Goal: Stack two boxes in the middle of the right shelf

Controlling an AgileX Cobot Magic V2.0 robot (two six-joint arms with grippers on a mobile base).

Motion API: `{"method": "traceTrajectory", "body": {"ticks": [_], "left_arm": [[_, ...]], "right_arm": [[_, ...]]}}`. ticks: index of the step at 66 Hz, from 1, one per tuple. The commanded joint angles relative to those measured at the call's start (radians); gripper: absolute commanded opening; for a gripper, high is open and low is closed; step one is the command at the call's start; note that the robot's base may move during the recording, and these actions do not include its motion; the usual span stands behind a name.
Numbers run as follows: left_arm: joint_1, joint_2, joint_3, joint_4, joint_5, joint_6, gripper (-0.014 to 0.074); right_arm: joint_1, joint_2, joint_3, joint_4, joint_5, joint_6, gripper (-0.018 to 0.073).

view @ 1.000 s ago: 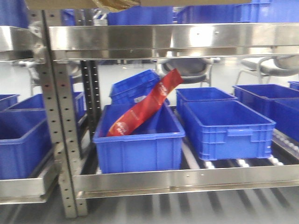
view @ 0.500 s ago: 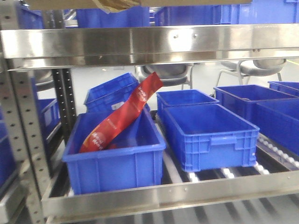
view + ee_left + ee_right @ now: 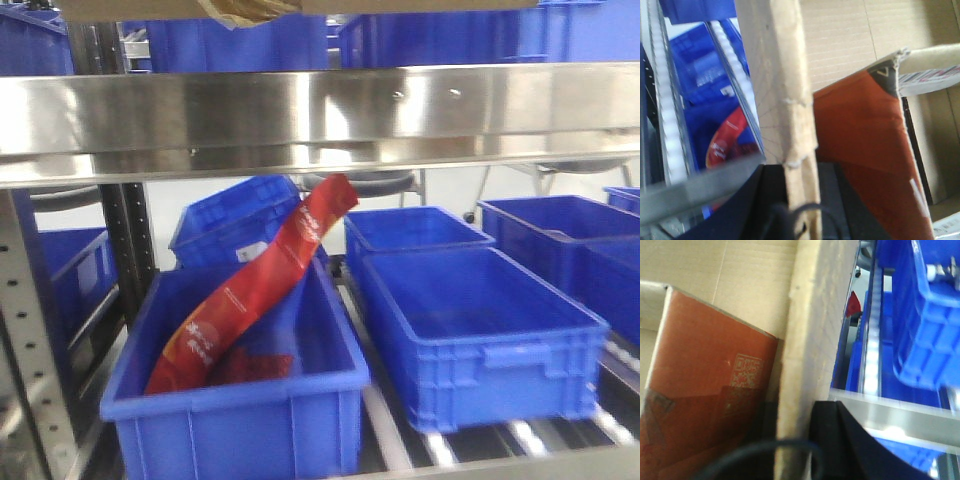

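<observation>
Holding brown corrugated cardboard box (image 3: 300,8) just above shiny stainless steel shelf rail (image 3: 320,110), with left end effector (image 3: 800,210) and right end effector (image 3: 795,440) each clamped on a box wall. Best to keep level, clear rail fully, push in beyond rail, then lower flat.

Only the hands show, each from its own wrist camera. The left hand (image 3: 799,192) is matte black, with two broad, flat-faced fingers (image 3: 747,210) that widen toward the base and a thin black cable (image 3: 785,210) looping across them. The right hand (image 3: 799,440) is likewise black. One smooth, wedge-shaped finger (image 3: 845,440) shows clearly, and a dark cable (image 3: 740,452) arcs along the lower edge.
</observation>
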Motion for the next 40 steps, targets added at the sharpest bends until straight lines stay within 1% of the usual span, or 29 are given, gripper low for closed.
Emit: {"method": "traceTrajectory", "body": {"ticks": [1,40], "left_arm": [[0.000,-0.016,-0.005,0.010,-0.035,0.010,-0.0111],[0.000,-0.016,-0.005,0.012,-0.035,0.010,-0.0111]], "right_arm": [[-0.008,-0.012,-0.010,-0.030,-0.054,-0.009,-0.0153],[-0.008,-0.012,-0.010,-0.030,-0.054,-0.009,-0.0153]]}}
